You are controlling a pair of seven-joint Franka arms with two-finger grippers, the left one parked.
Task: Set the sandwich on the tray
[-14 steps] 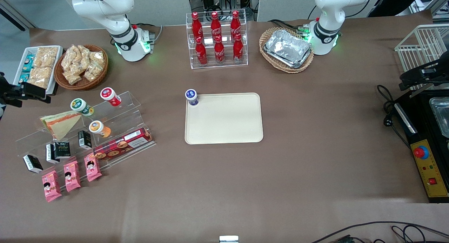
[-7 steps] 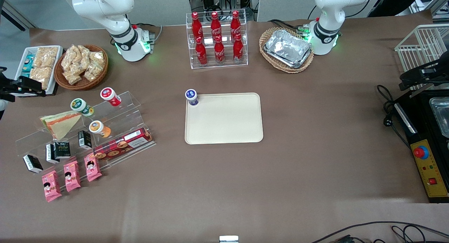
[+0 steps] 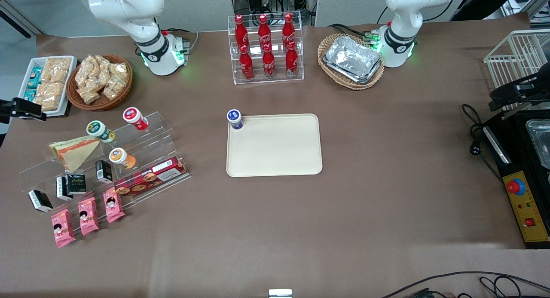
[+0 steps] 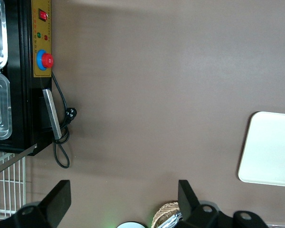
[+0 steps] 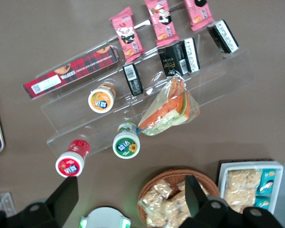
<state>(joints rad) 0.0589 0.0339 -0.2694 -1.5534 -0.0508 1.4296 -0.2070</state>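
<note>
The sandwich [image 3: 75, 152] is a wrapped triangular wedge with orange and green filling. It lies on the upper step of a clear acrylic rack [image 3: 142, 149] toward the working arm's end of the table, and the right wrist view also shows the sandwich [image 5: 168, 108]. The cream tray [image 3: 275, 145] lies flat mid-table and holds only a purple-capped cup [image 3: 234, 118] at one corner. My gripper [image 3: 20, 109] hangs at the frame's edge beside the white dish, apart from the sandwich. In the wrist view the gripper [image 5: 130, 183] is open with nothing between its fingers.
The rack also holds capped cups [image 3: 100, 130], black cartons [image 3: 76, 183], a biscuit box [image 3: 150, 176] and pink packets [image 3: 88, 215]. Near it are a snack basket [image 3: 99, 81] and a white dish [image 3: 46, 84]. Cola bottles [image 3: 266, 48] and a foil-tray basket [image 3: 351, 60] stand farther back.
My gripper has drawn sideways toward the working arm's end of the table, so less of it shows in the front view. The sandwich, tray and cup have not moved.
</note>
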